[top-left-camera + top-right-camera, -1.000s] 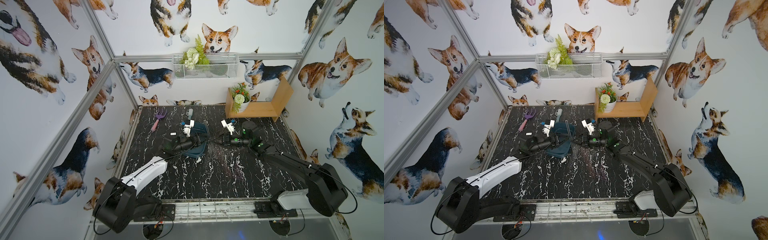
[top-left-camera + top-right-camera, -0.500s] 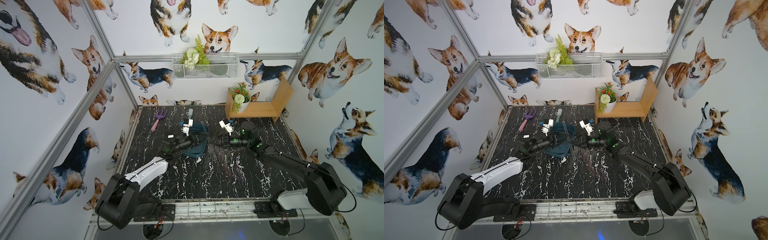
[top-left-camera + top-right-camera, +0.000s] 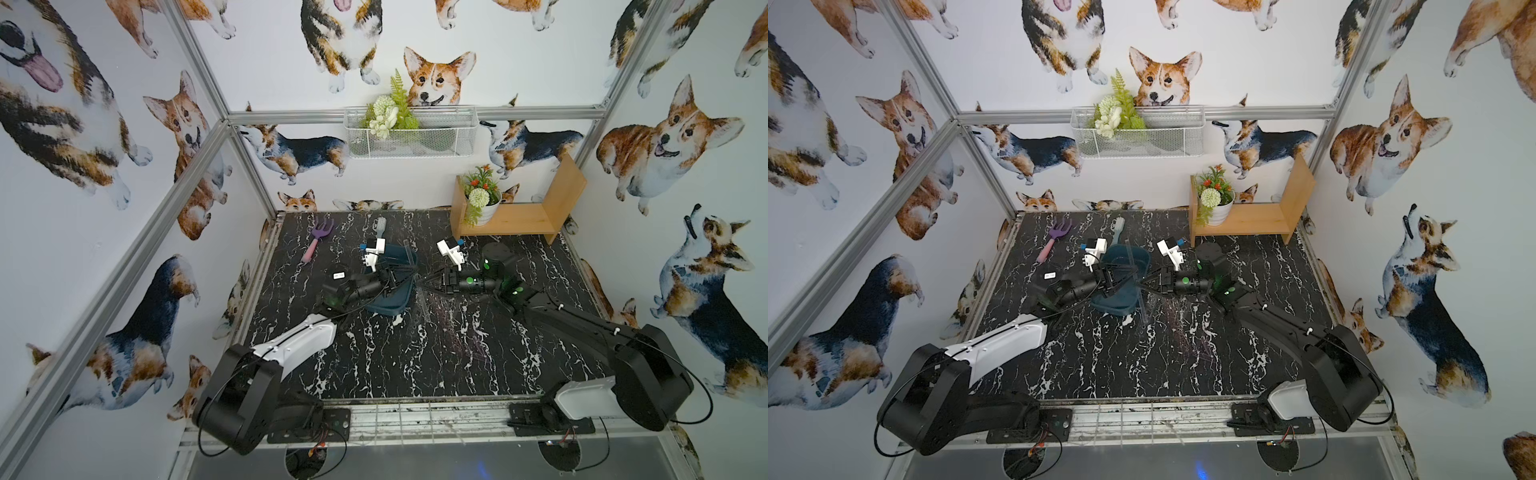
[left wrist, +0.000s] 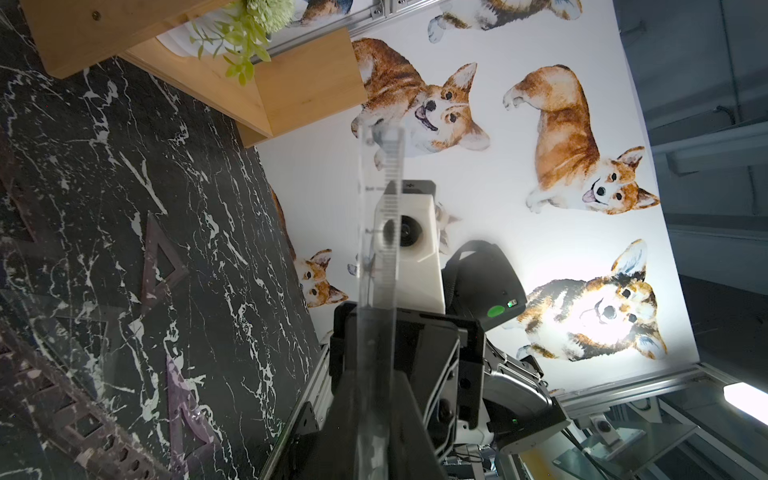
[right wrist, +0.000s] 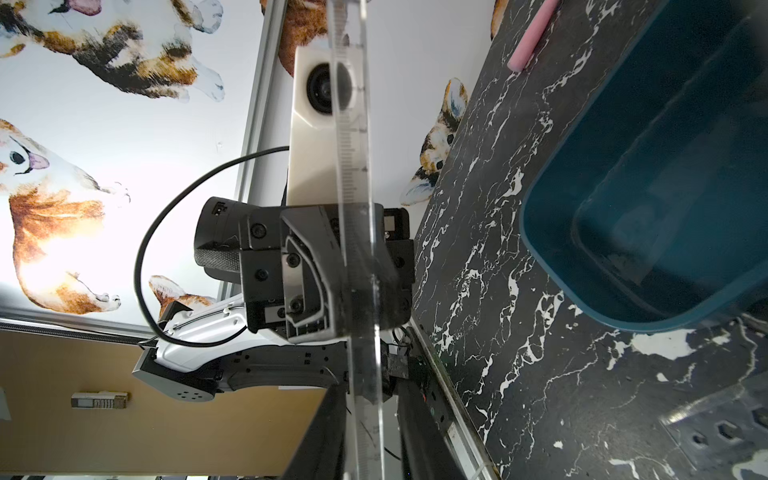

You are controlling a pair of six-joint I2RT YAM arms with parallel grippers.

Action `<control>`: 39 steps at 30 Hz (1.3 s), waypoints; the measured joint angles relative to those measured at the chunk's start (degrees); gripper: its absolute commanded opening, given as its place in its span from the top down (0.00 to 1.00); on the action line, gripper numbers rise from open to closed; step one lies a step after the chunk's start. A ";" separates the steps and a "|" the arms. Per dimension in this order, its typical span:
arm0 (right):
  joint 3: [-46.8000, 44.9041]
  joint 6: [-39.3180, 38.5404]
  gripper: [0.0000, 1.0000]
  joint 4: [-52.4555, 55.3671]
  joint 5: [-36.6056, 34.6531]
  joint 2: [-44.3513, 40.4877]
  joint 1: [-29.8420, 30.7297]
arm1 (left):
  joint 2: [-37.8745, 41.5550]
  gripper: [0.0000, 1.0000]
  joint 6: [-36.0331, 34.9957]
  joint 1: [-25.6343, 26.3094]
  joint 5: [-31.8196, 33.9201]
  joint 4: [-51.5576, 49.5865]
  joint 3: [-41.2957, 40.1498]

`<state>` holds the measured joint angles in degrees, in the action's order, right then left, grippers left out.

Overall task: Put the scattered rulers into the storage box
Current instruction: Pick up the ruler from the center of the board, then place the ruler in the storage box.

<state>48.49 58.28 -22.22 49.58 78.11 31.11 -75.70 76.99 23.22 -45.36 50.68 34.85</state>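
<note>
**A:** How do the arms lie?

**B:** Over the black marbled table (image 3: 415, 365), the left arm (image 3: 299, 340) and the right arm (image 3: 582, 328) both stretch low from the near edge. Their forearms angle inward, and the wrists are turned so the two grippers face each other nose to nose.

**A:** And the storage box?

**B:** The storage box (image 3: 1121, 305) sits at mid-table. The left gripper (image 3: 392, 281) hangs over it, and the right gripper (image 3: 432, 284) is just off its right rim.

**A:** Who has the ruler?

**B:** The clear ruler (image 4: 380, 174) stands on edge in the air between the two grippers, above the box's right side and not inside it. The left gripper is clamped on it. In the right wrist view the right gripper's fingers (image 5: 419, 436) stand apart around the strip, with a gap showing on one side. I can't tell whether the other finger touches it.

**A:** Any other ruler?

**B:** A tinted ruler (image 4: 62, 409) with cut-outs lies flat on the table, outside the box.
</note>
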 measured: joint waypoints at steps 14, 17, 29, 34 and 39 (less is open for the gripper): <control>0.61 -0.48 0.67 2.62 0.00 -1.90 -2.12 | 3.02 1.00 -0.92 -5.51 -2.89 -3.06 0.15; 0.63 -0.83 0.67 3.43 0.07 -1.90 -2.14 | 3.08 1.00 -2.49 -6.47 -3.15 -6.29 1.60; 9.38 -13.27 0.68 21.77 -7.17 -0.17 -3.04 | 0.90 1.00 -27.04 -7.85 1.33 -43.34 20.52; 14.05 -21.09 0.68 33.35 -15.04 1.60 -2.99 | -3.19 1.00 -35.69 -7.87 6.36 -56.48 26.12; 16.00 -26.53 0.68 41.38 -21.88 2.23 -2.60 | -7.23 1.00 -40.94 -7.82 10.49 -63.82 29.88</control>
<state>64.49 31.75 19.16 27.70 80.34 28.51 -82.94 36.05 15.40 -34.87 -13.15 64.73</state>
